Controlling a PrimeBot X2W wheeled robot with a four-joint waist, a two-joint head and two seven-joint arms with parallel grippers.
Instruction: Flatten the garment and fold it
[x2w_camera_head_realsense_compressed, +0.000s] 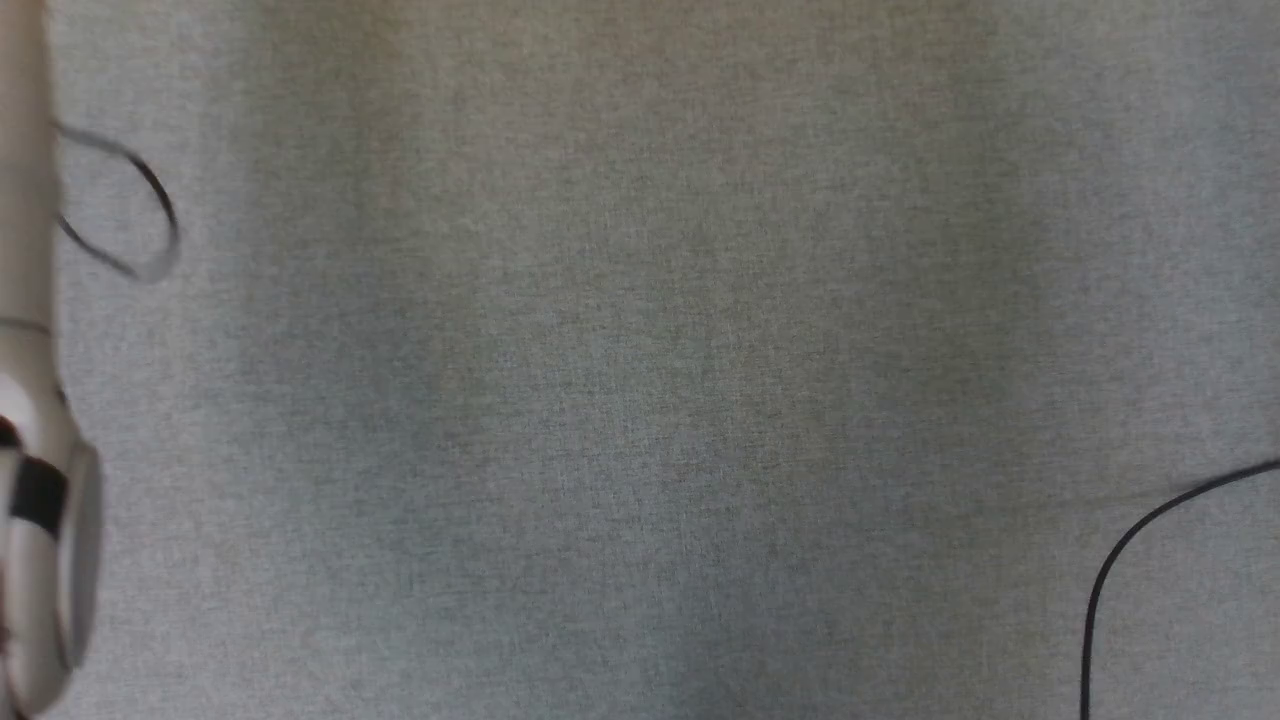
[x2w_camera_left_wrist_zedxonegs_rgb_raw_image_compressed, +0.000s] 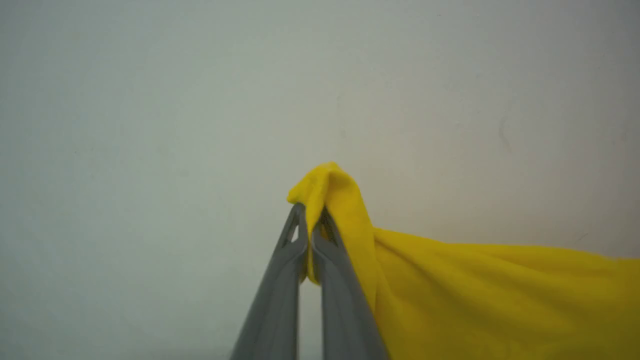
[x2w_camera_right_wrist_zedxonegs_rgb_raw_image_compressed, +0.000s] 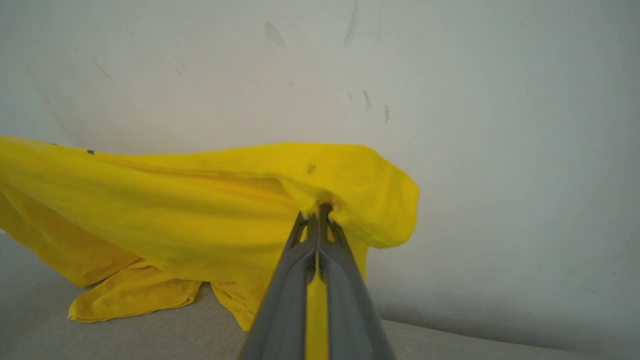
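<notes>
Left wrist view: the left gripper (x2w_camera_left_wrist_zedxonegs_rgb_raw_image_compressed: 311, 214) has its fingers pressed together on a bunched corner of the shirt (x2w_camera_left_wrist_zedxonegs_rgb_raw_image_compressed: 450, 295), which peaks above the tips and trails to the right edge before a pale wall (x2w_camera_left_wrist_zedxonegs_rgb_raw_image_compressed: 150, 100). Right wrist view: the right gripper (x2w_camera_right_wrist_zedxonegs_rgb_raw_image_compressed: 316, 216) pinches a fold of the shirt, held up off the table (x2w_camera_right_wrist_zedxonegs_rgb_raw_image_compressed: 150, 340); the cloth sags to the left, its lower part resting on the table. Head view: the grey table, a pale forearm (x2w_camera_head_realsense_compressed: 30, 300) at the left edge, a black cable (x2w_camera_head_realsense_compressed: 1115, 570) at lower right.
</notes>
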